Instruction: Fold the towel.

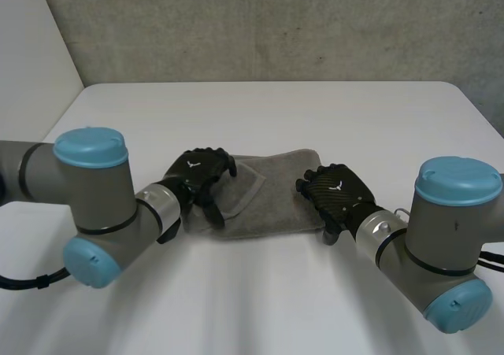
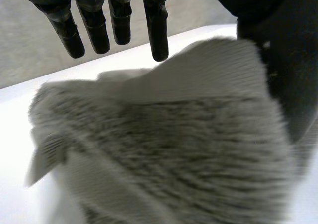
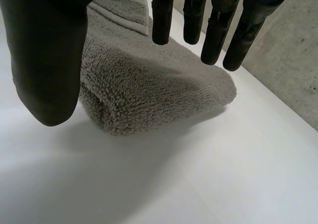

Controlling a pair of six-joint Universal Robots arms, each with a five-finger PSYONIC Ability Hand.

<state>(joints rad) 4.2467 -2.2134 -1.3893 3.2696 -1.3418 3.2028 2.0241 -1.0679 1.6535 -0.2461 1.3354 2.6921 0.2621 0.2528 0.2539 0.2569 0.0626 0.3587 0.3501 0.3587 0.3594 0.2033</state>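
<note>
Towel (image 1: 268, 201): grey terry, mid-table on the white table (image 1: 276, 111), lying as a flat band between the two hands. Looks part-folded; the end seen in the right wrist view is a doubled, rounded roll.
Long axis: runs left-right across the robot, one short end at each hand.
Left end: flap turned in toward the middle and sitting skewed on the band. In the left wrist view the towel (image 2: 174, 149) rises close under the palm, beside the thumb.
Left hand (image 1: 197, 174): over the left end. Fingers (image 2: 156, 25) straight, tips clear of the pile, nothing pinched, so released.
Right hand (image 1: 339, 190): over the right end. Fingers (image 3: 216, 30) straight, thumb off to one side, towel (image 3: 149, 95) below the gap and not gripped, so released.
Nearer hand: about equal, each sits at its own end. The left one is over the loose flap.
Next move (judgement): fold end to end along the long axis. One hand closes on its short edge and carries it toward the other.
Risk (judgement): the skewed flap drags and the edges end up misaligned.
</note>
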